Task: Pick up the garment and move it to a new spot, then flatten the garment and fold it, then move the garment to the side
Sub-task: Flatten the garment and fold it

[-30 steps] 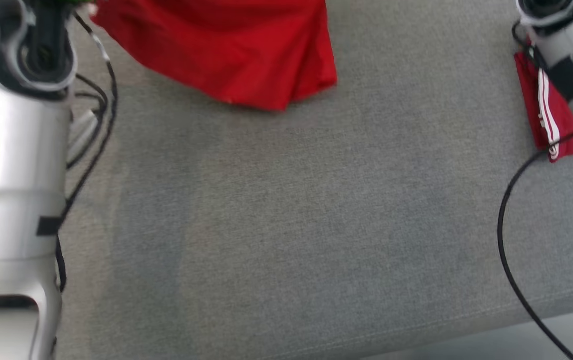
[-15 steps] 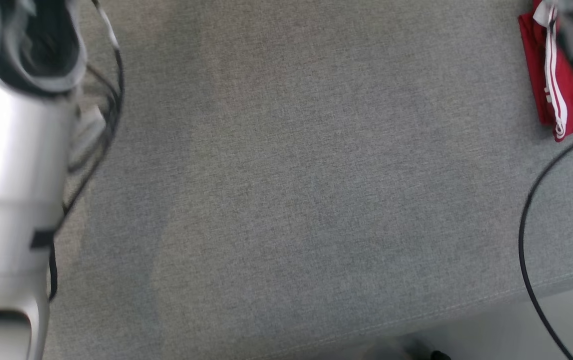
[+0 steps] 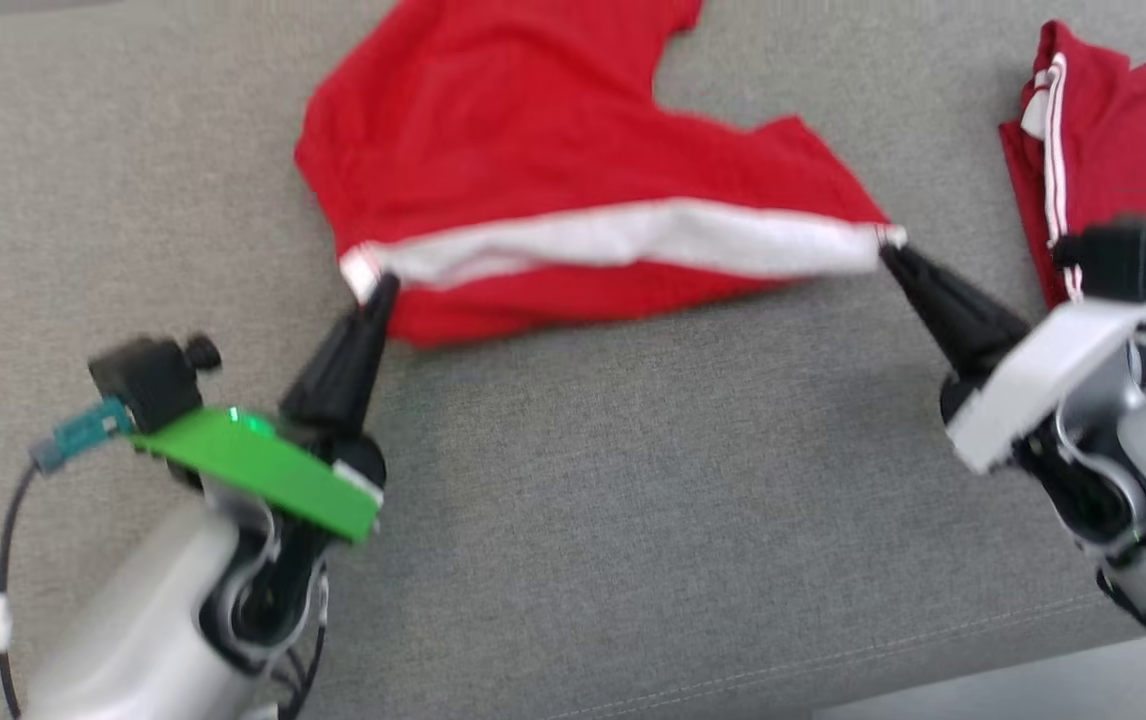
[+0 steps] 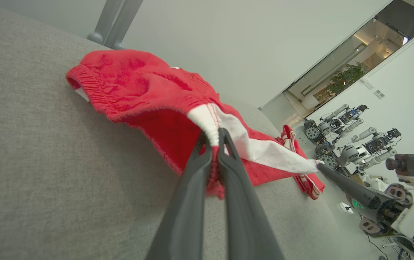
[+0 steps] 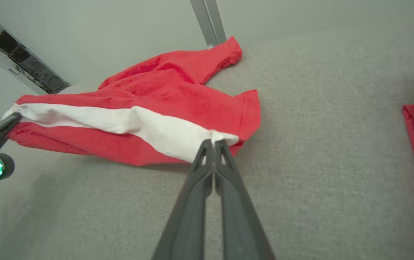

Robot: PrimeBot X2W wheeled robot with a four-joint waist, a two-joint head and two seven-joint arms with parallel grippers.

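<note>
I observed the red garment (image 3: 493, 150) at upper centre on the grey upholstery (image 3: 633, 480). Left end effector (image 3: 382, 288) and right end effector (image 3: 890, 254) each gripped one end of its white side stripe.

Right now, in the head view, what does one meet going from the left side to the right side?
left gripper, shut on one end of the white side stripe → red garment → right gripper, shut on the other end → second red garment with white stripes.
</note>
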